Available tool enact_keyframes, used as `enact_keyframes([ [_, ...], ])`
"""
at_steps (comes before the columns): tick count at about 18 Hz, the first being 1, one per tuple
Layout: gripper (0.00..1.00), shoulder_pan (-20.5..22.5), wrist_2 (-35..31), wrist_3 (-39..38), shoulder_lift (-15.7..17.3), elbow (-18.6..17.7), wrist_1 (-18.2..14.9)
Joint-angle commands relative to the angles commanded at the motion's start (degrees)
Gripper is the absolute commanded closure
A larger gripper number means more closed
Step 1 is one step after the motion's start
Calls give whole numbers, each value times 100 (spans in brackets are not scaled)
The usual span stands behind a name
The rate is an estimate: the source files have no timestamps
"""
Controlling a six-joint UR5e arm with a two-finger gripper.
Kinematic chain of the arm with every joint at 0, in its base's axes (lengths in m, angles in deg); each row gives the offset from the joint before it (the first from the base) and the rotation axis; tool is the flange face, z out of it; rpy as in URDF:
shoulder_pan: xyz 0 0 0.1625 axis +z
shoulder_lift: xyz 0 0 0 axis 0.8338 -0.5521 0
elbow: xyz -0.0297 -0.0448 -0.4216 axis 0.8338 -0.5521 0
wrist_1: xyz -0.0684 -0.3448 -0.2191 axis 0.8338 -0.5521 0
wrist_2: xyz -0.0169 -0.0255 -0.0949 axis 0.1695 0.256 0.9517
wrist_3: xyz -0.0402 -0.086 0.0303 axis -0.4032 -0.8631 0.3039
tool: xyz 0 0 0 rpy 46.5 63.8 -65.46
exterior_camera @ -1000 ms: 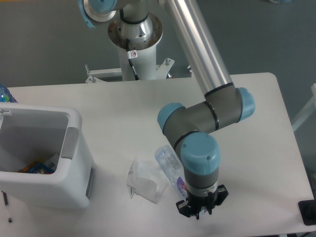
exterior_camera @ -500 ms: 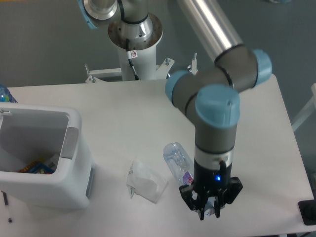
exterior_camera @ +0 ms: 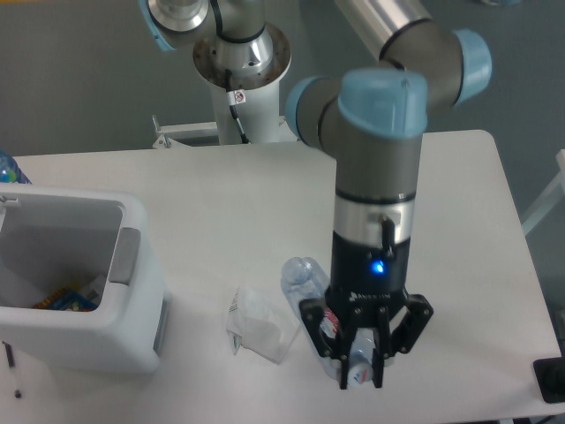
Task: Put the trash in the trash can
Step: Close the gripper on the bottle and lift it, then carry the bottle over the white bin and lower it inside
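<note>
The end effector [exterior_camera: 363, 364] stands near the tabletop's [exterior_camera: 221, 190] front edge, its fingers closed around the cap end of the bottle [exterior_camera: 305, 287], which slants back and left from it. Left of the bottle, well below it on the tabletop, lies the crumpled wrapper [exterior_camera: 260, 322]. Between the wrapper and the trash can [exterior_camera: 79, 283] at the tabletop's left edge runs a bare strip. The trash can's top is open, with some items on its floor. The middle and back of the tabletop and its right side lie bare. The arm's base column [exterior_camera: 243, 79] rises behind the back edge.
</note>
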Motion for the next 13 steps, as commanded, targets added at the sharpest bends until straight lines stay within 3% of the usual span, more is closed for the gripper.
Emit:
enact_keyframes([
  [13, 100, -861, 150, -114, 677, -70, 0],
])
